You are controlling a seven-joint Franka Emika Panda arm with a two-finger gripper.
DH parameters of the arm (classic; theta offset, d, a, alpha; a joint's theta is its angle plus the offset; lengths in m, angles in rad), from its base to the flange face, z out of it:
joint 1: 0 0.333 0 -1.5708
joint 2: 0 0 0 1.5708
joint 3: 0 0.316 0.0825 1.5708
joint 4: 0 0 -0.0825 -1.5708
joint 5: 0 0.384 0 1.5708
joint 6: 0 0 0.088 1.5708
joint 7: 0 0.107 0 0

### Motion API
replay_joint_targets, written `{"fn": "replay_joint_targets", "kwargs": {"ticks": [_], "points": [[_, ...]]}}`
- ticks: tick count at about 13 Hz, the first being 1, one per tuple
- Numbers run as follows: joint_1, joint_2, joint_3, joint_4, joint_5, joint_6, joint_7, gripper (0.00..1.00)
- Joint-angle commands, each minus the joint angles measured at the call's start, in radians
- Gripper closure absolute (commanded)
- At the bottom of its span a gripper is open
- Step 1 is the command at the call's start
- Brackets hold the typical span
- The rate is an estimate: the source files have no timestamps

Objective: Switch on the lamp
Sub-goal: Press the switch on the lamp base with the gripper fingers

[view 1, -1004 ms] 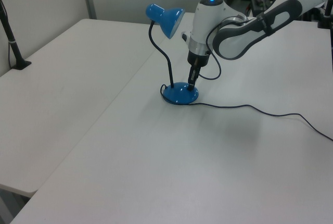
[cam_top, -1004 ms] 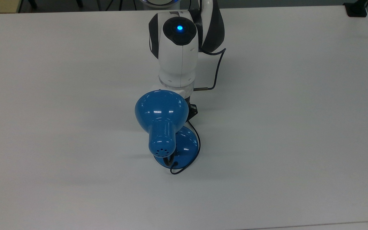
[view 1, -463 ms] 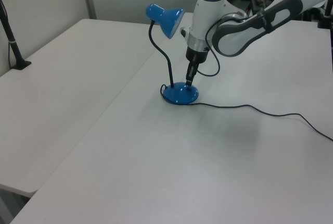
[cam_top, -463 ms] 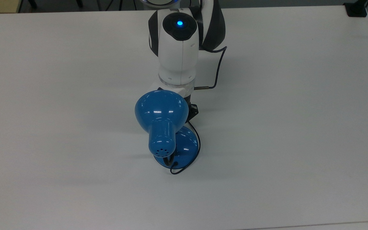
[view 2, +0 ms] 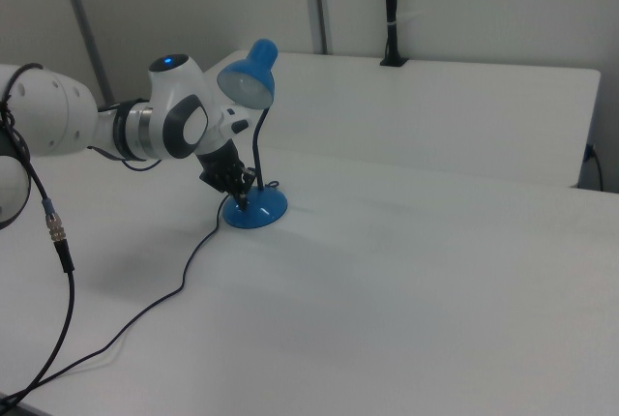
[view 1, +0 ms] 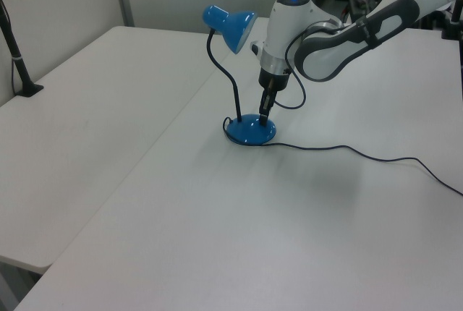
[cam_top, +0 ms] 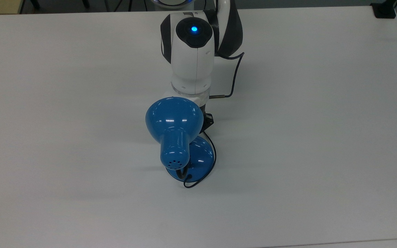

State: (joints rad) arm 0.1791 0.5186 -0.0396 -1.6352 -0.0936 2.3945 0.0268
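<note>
The lamp stands mid-table, its glossy blue dome shade held up on a black gooseneck over the round blue base. No glow is visible from the shade. My gripper points straight down with its fingers shut, the tips touching the top of the base on the side nearest the arm. In the top view the shade covers the fingertips and only a black part of the gripper body sticks out.
The lamp's thin black cord trails across the white table to the left view's right. A black clamped post stands at the table's edge. A cable with a metal plug hangs by the arm.
Half a second ago the wrist had lifted a little, raising the fingertips off the base; now it is back down on it. The lamp has not moved.
</note>
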Motion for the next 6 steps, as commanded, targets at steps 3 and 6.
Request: {"fn": "replay_joint_targets", "kwargs": {"ticks": [3, 6], "points": [[0.013, 0.029, -0.011, -0.008, -0.023, 0.034, 0.001, 1.0], [0.013, 0.044, -0.011, -0.006, -0.023, 0.034, 0.001, 1.0]]}}
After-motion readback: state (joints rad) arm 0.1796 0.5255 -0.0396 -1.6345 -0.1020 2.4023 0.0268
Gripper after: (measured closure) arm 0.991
